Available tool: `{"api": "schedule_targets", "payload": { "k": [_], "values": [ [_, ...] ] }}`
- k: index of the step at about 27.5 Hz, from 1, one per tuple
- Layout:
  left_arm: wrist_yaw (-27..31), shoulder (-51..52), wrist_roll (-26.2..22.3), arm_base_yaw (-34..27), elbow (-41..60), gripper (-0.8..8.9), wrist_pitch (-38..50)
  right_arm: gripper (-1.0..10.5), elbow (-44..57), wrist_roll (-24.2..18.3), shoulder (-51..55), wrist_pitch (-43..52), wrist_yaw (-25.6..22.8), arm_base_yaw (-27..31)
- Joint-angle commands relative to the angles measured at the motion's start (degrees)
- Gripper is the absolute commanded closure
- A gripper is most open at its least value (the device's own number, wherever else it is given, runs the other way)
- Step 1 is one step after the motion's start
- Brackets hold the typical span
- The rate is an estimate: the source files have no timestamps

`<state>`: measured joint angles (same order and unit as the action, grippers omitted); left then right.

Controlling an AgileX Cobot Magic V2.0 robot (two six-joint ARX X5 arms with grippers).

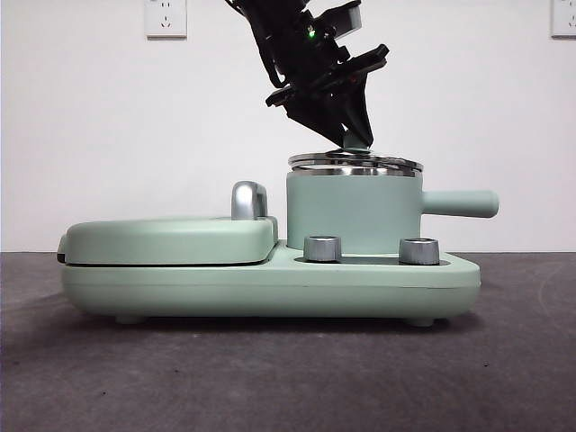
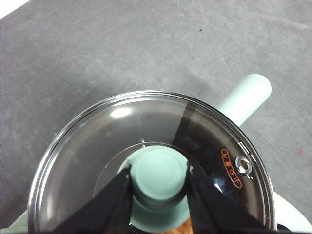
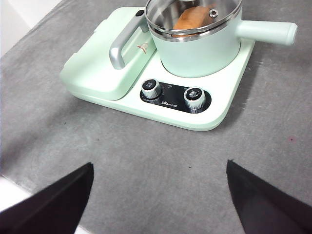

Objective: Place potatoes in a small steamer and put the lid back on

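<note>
The grey surface (image 1: pixel 270 378) lies nearest in the front view, and on it sits the mint-green cooker base (image 1: pixel 270 283) with 2 steel dials (image 1: pixel 322 248) along its front edge. On the base's left half rests the flat griddle cover (image 1: pixel 171 238) with its chrome handle (image 1: pixel 248 200). On the right half stands the small steamer (image 1: pixel 353 211), its straight side handle (image 1: pixel 461 203) pointing right. The lid (image 1: pixel 355 163) is held slightly tilted just over the steamer's steel rim. The left tool (image 2: pixel 159 178) comes down from above and is clamped on the lid's mint knob (image 2: pixel 159 173), 1 jaw touching each side. Through the glass, in the right wrist view, the potato (image 3: pixel 192 18) lies inside the steamer. The right tool (image 3: pixel 158 195) hangs well apart from the cooker, its jaws spread wide over bare surface.
</note>
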<state>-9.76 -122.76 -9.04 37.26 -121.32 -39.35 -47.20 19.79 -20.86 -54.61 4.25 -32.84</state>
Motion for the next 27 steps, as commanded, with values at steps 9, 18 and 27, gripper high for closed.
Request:
{"api": "schedule_targets", "payload": {
  "k": [9,18,27],
  "values": [
    [-0.33,-2.21,-2.38,0.28,-1.68,7.99,-1.55,5.1,-0.39,0.83,0.04,0.52,-1.31,-0.39],
    [1.53,-2.21,-2.01,-0.02,-1.68,7.99,-3.08,5.1,-0.39,1.88,0.04,0.52,-1.29,-0.39],
    [1.57,-1.64,2.73,0.09,-1.75,5.41,-2.84,5.1,-0.39,1.88,0.04,0.48,-1.27,-0.39]
  ]
}}
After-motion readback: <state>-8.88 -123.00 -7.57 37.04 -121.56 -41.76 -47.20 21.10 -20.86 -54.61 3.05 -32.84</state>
